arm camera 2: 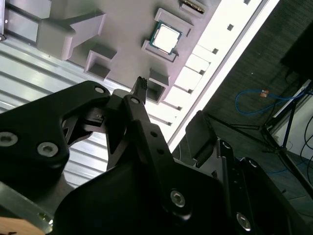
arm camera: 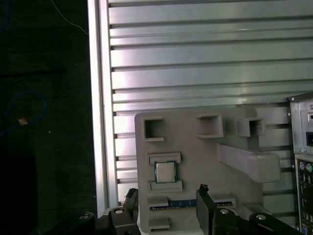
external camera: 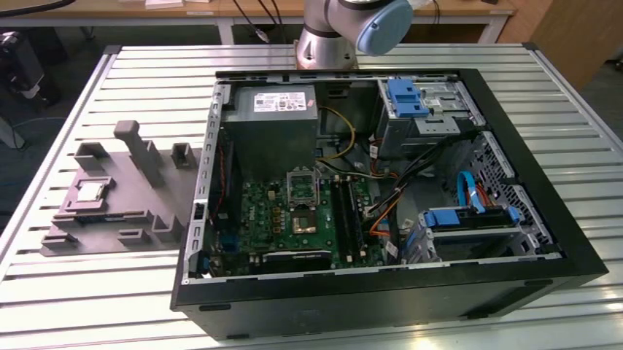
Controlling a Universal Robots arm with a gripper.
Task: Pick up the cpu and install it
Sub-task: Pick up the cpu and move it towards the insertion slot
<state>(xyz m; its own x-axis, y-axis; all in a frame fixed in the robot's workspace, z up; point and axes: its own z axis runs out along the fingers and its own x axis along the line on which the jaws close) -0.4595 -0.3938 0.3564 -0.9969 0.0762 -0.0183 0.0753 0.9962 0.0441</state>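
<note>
On the exterior view's left of the open case [external camera: 389,299], the cpu [external camera: 90,191] lies flat in a shallow nest of the grey fixture [external camera: 109,220], which rests on the slatted table [external camera: 98,292]. In the first wrist view the gripper [arm camera: 167,195] hangs over the fixture with its fingers [arm camera: 204,205] about half open and holding nothing. The cpu [arm camera: 166,172] sits ahead of the gap between them, untouched. The pickup looks not yet begun.

The likeliest trouble is the grasp itself. The cpu is thin, and raised lips stand just beside two of its edges, so a fingertip that comes down a little off line could land on a lip or the fixture floor rather than on the chip's rim. A pinch that catches only a corner would probably tilt the chip, or let it slip on its smooth metal top.

The socket [external camera: 303,217] sits deep inside the case, with cables [external camera: 416,166] running near it. A chip held crooked may seat askew there, and pressing it down in that state could harm the contacts. The case walls also leave the arm little room.
</note>
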